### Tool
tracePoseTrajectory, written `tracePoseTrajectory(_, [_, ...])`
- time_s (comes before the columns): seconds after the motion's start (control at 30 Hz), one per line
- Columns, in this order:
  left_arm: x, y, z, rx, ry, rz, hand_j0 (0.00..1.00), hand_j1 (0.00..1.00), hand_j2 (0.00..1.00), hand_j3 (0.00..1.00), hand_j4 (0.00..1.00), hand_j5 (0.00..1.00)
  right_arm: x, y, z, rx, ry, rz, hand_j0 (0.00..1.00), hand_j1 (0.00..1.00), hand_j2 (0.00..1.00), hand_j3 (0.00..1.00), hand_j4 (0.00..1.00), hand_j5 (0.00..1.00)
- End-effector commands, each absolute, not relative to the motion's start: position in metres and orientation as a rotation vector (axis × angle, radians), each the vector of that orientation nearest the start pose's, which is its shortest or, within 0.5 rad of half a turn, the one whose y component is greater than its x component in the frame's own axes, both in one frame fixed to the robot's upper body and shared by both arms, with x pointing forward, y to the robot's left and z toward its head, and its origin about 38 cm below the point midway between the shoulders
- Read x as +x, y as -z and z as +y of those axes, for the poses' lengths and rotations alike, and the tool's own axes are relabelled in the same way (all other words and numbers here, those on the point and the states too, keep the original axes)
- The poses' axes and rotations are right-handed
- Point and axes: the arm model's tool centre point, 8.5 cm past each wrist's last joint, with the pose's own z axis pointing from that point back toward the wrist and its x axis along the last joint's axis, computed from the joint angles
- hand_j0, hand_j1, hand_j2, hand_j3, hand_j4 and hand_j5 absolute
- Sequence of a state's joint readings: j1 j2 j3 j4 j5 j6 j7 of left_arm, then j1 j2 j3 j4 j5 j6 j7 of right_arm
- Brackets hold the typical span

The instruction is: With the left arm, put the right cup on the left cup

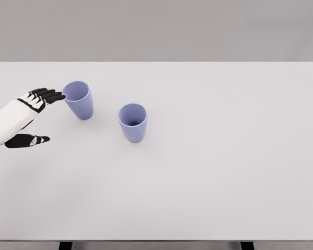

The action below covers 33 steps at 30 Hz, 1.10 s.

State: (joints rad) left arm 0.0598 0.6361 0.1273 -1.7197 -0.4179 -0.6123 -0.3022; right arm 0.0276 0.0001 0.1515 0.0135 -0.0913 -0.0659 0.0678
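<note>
Two cups, both pale blue-violet, plain, handleless, upright with mouths open toward the camera, standing on one white table [208, 172]. The left cup [79, 100] sits in the table's left rear part; the right cup [133, 122] stands a little nearer the camera and to the right of it, the two near each other but clearly apart, with bare tabletop between. Neither cup is stacked on or inside the other. One hand is in view: the left hand [28, 117], white with black fingers [46, 95], entering from the left edge. Its fingers are extended and loosely spread, the thumb held apart below them, grasping nothing. The fingertips reach the rim of the left cup on its left side; whether they actually touch the rim or stop just short cannot be told from this view. The hand is well away from the right cup. The left forearm is cut off by the picture's left edge, so only the wrist and hand are shown. Two dark table supports show partly at the bottom edge, mostly cropped. The insides of both cups are shaded. Behind the table lies a plain grey backdrop.
</note>
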Motion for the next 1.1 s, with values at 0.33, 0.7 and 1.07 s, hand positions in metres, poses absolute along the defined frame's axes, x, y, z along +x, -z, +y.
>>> tracePoseTrajectory(0.33, [0.329,-0.202,0.363,0.565,1.431,-1.827,1.00,1.00,1.00,1.00,1.00,1.00,-0.016,0.262,-0.266,-0.019,-0.062,-0.020,1.00,1.00,1.00,1.00,1.00,1.00])
tracePoseTrajectory(0.7, [0.315,-0.232,0.331,-0.205,1.410,-1.896,1.00,1.00,1.00,1.00,1.00,1.00,-0.016,0.262,-0.266,-0.019,-0.063,-0.020,1.00,1.00,1.00,1.00,1.00,1.00])
tracePoseTrajectory(1.07, [0.342,-0.200,0.287,-0.368,1.293,-1.622,1.00,1.00,1.00,1.00,1.00,1.00,-0.016,0.262,-0.266,-0.019,-0.062,-0.020,1.00,1.00,1.00,1.00,1.00,1.00])
